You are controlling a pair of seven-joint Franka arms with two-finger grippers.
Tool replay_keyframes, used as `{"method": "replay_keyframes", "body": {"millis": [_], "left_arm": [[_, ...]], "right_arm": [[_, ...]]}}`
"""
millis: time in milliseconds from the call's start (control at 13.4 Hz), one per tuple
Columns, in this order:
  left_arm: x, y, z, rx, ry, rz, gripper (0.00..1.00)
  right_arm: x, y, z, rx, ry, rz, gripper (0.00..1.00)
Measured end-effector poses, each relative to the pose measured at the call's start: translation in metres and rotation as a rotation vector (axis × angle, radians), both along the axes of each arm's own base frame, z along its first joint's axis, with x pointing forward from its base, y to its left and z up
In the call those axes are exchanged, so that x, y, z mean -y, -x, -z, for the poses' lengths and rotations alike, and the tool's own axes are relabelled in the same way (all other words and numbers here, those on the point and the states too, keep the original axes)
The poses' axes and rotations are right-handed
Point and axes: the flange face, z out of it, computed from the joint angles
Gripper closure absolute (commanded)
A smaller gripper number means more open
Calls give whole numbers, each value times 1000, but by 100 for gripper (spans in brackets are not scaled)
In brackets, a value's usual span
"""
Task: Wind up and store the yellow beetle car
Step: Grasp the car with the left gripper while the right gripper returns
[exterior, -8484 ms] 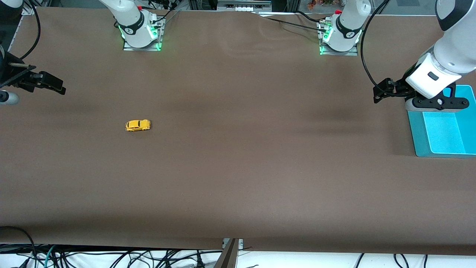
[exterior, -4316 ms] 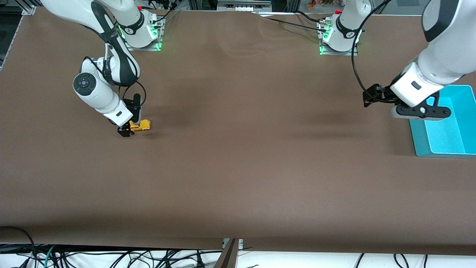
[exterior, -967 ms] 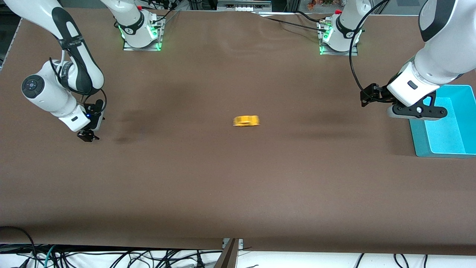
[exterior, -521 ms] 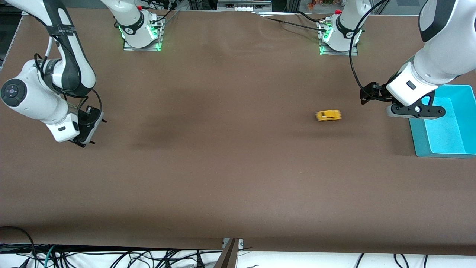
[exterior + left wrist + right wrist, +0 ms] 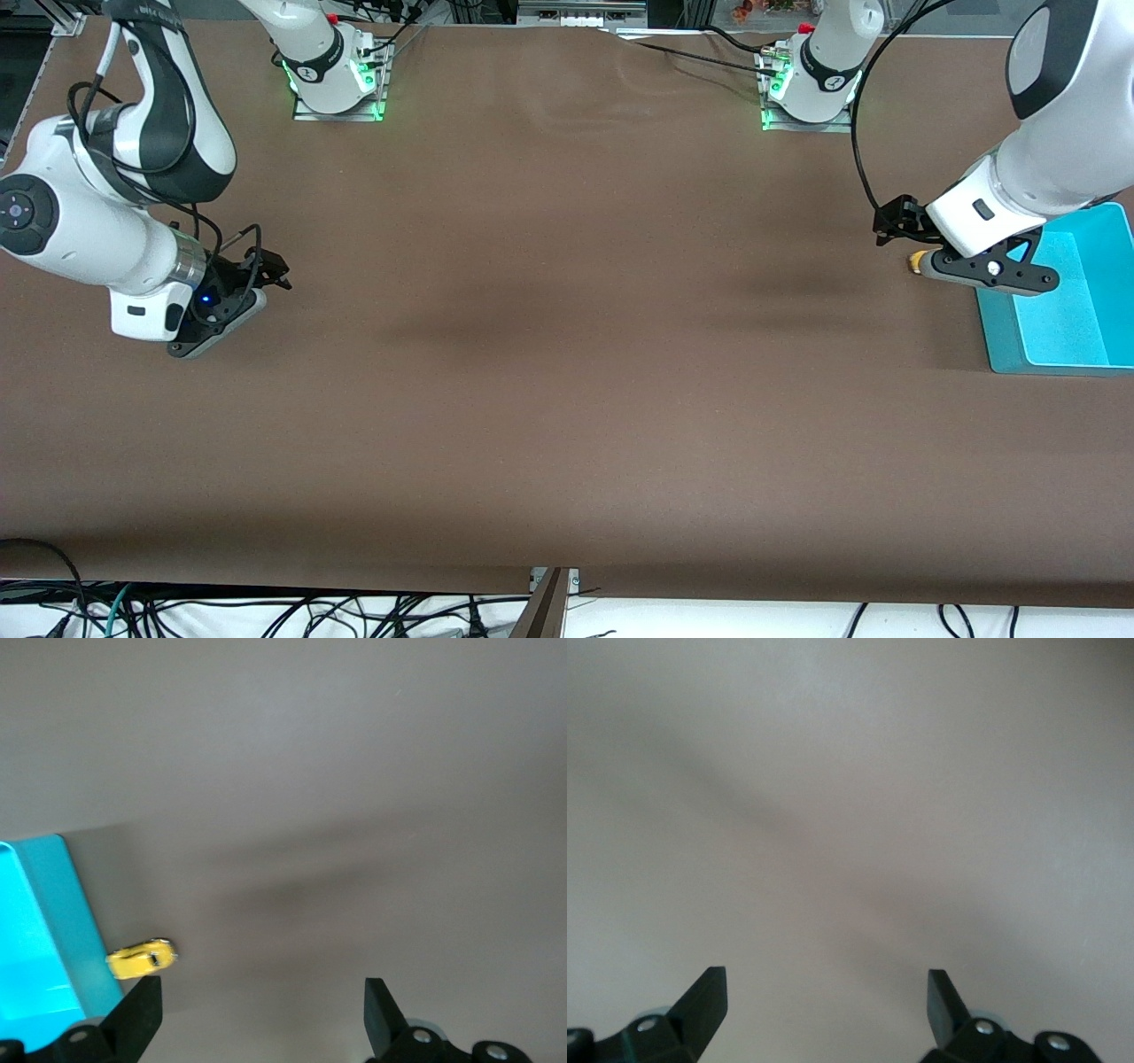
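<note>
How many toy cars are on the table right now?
1. The yellow beetle car sits on the table against the outer wall of the turquoise bin, at the left arm's end. In the front view the left tool hides nearly all of it. No others visible.

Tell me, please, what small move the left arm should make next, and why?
Probably shift the left tool sideways over the yellow beetle car and lower it. The car sits on the table against the blue bin's outer wall, off to one side of the open fingers. The right tool waits, open.
</note>
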Motion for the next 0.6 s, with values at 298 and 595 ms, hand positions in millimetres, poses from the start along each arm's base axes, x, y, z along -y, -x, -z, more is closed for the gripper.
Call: {"method": "replay_keyframes", "body": {"millis": [298, 595], "left_arm": [[-21, -4, 21, -16, 8, 153, 0], [-83, -1, 74, -40, 58, 348, 0]], "right_arm": [[-16, 5, -53, -73, 43, 247, 0], [-11, 6, -115, -46, 48, 306, 0]]}}
